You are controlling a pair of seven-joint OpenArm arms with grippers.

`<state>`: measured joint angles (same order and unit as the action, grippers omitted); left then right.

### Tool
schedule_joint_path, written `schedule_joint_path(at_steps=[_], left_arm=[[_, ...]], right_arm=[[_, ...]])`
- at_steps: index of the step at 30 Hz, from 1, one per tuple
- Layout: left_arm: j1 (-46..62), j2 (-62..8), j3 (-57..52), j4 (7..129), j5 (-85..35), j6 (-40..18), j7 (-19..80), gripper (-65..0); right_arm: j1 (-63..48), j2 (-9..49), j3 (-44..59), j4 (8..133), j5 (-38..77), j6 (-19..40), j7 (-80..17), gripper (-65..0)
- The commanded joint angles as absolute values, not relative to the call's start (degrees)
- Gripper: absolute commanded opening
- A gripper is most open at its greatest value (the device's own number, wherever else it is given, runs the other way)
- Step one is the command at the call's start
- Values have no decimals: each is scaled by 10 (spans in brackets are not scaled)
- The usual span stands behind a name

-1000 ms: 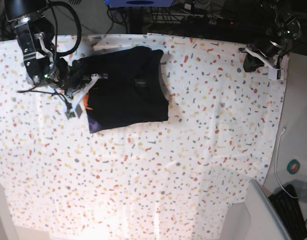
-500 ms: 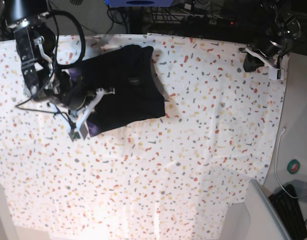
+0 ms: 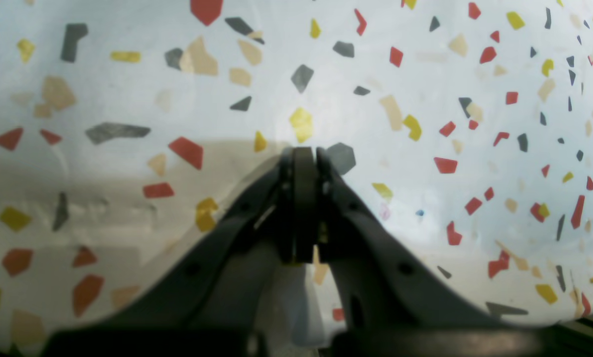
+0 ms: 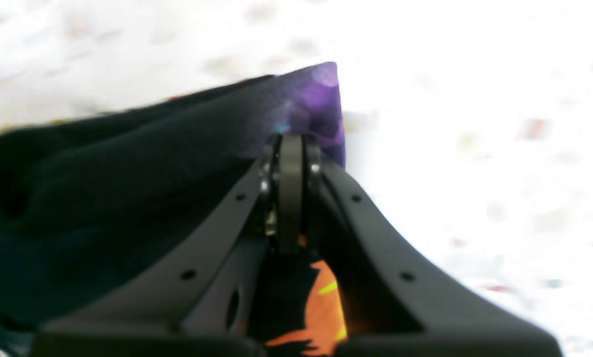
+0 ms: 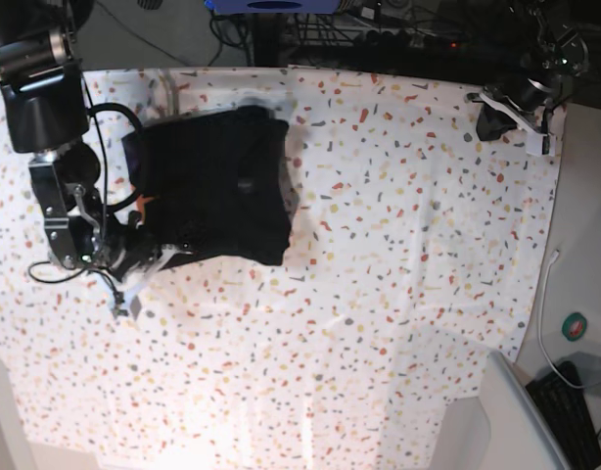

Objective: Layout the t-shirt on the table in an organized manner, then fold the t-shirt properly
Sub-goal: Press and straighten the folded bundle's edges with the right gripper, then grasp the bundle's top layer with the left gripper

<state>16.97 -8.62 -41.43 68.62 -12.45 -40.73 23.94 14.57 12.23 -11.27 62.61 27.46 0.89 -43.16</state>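
We see one shirt [image 5: 210, 186], black and already folded into a compact bundle, lying in the upper left of the base view on the table [image 5: 398, 294]. It is not spread flat, so we judge the layout step to be over and the folding well along.

The right gripper [image 4: 290, 148] has its jaws pressed together on a corner of the shirt [image 4: 127, 178]; in the right wrist view the purple print peaks just above the jaw tips and an orange patch shows below them. In the base view this gripper [image 5: 134, 257] sits at the lower left edge of the bundle. We take the pinch on a printed corner as a grip meant to drag or lift that edge outward, since cloth this soft straightens when pulled from an edge.

The left gripper [image 3: 303, 158] is closed too, but on nothing: the left wrist view shows only flecked cover beneath its meeting jaws. In the base view it [image 5: 511, 108] sits at the upper right, well apart from the shirt. We read that as parking, keeping it clear while one arm works alone.

Counting: one shirt, one table, two grippers, one holding cloth and one holding nothing. At the lower right of the base view, off the cover, we count one keyboard [image 5: 573, 411] and one thin cable [image 5: 545, 313].
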Motion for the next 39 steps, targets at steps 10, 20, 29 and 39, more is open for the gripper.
schedule_joint_path(at_steps=[10, 20, 29, 39], left_arm=[[191, -68, -300, 795, -118, -400, 283, -650], [137, -63, -138, 923, -330, -400, 433, -142], [22, -38, 7, 756, -401, -400, 429, 0], [-37, 6, 14, 633, -399, -400, 429, 0]], right_arm=[[82, 129, -104, 867, 278, 5, -485, -650], [55, 133, -104, 880, 278, 7, -481, -650], [35, 158, -103, 880, 278, 8, -480, -650], [-8, 161, 7, 884, 280, 41, -441, -650]])
